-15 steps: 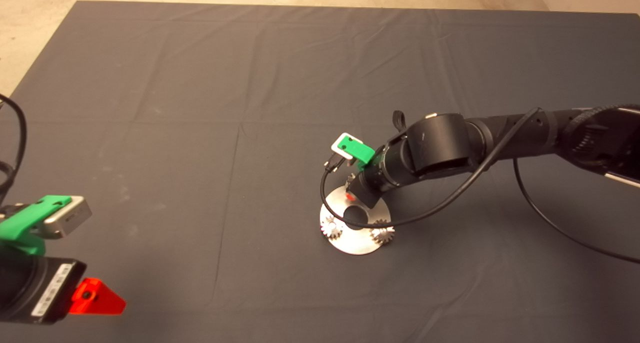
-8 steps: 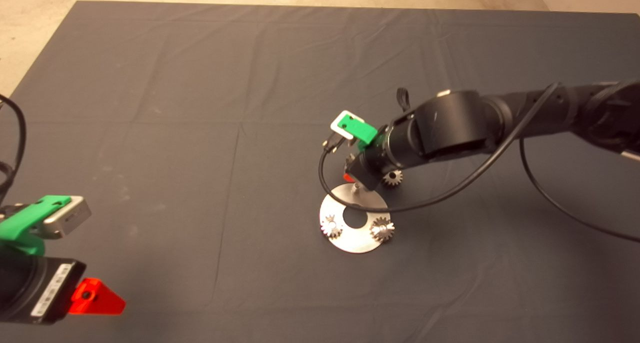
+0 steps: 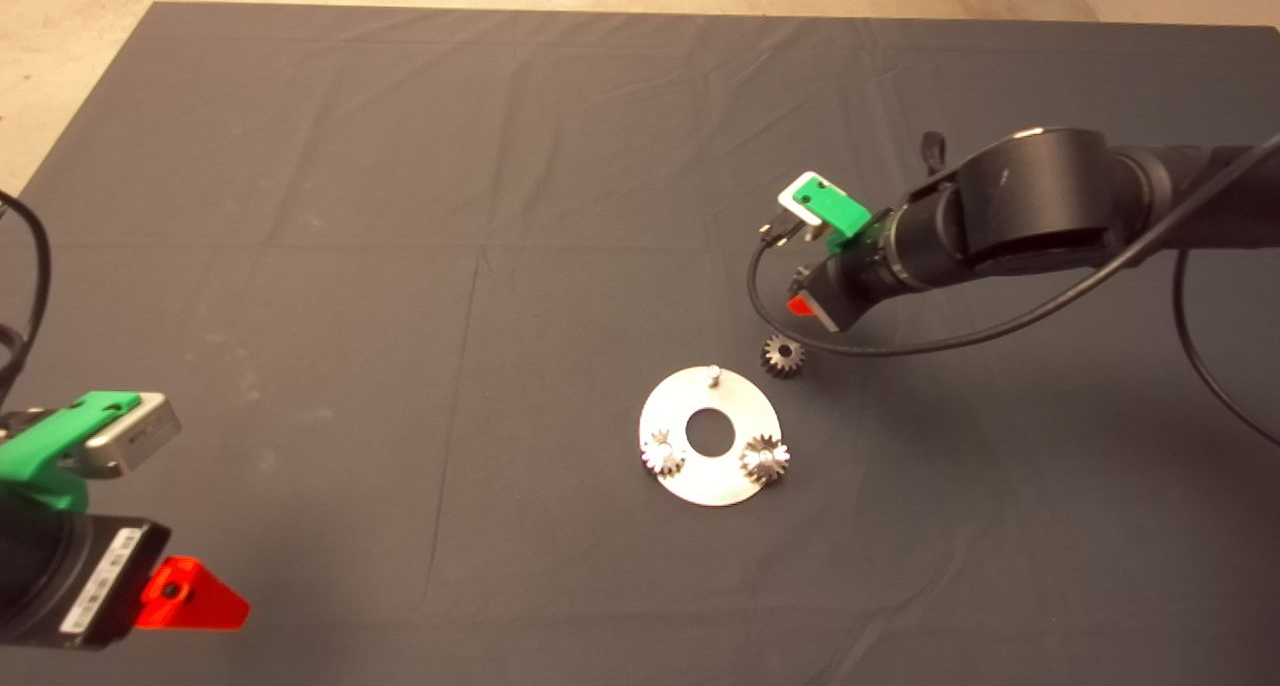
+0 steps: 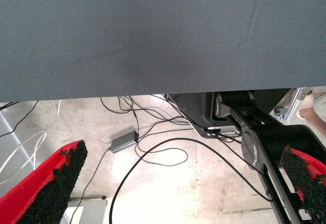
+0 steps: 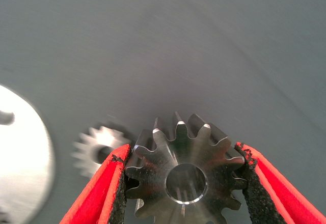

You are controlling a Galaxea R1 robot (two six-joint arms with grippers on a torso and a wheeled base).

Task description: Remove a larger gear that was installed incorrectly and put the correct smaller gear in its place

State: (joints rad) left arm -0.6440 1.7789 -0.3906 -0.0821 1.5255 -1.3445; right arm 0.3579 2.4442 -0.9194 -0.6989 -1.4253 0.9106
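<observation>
Partly hidden: larger gear (image 5: 186, 175) between right jaws

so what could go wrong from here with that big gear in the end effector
1. The right end effector grips the larger gear only by its tooth tips, so it could slip or twist out.
2. The smaller gear lies on the mat close below that arm; setting the larger gear down nearby might knock it away.
3. The bare pin on the round plate looks thin, so seating the smaller gear could miss.

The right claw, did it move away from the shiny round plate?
Yes. The right claw lifted off the round plate and swung toward the mat's far right, carrying the larger gear.
</observation>
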